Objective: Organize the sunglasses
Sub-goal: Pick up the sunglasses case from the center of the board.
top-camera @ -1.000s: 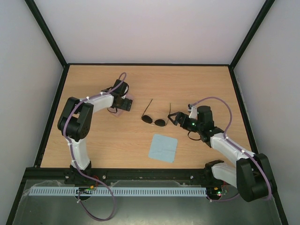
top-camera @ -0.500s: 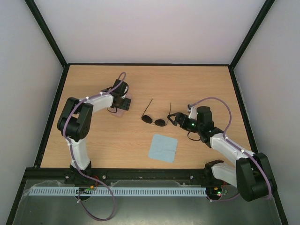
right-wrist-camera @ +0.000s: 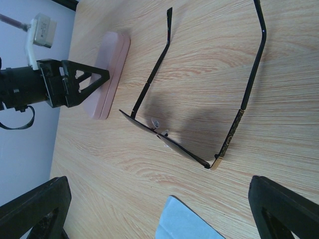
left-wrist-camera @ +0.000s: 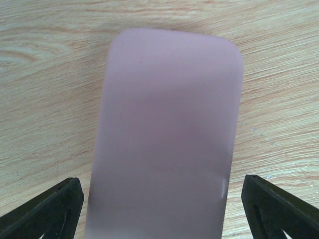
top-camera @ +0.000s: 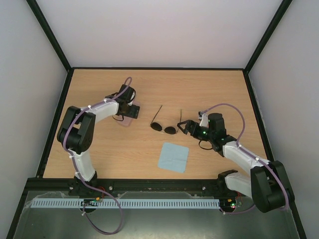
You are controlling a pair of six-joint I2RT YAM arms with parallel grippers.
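Note:
The sunglasses [top-camera: 165, 126] lie unfolded on the table's middle, lenses near, temple arms pointing away; the right wrist view shows them [right-wrist-camera: 164, 137] close ahead. My right gripper [top-camera: 186, 125] is open, just right of them, touching nothing. The pink case [top-camera: 128, 112] lies closed at the left; it fills the left wrist view [left-wrist-camera: 167, 139]. My left gripper [top-camera: 126, 108] is open above it, its fingertips [left-wrist-camera: 50, 211] standing either side of the case without touching it.
A light blue cloth [top-camera: 173, 157] lies flat in front of the sunglasses; its corner shows in the right wrist view [right-wrist-camera: 187, 224]. The table [top-camera: 219, 89] is walled by a black frame on the left, right and back.
My left arm has shifted slightly over the pink case. My right gripper has edged a little toward the sunglasses. The sunglasses and cloth have not moved.

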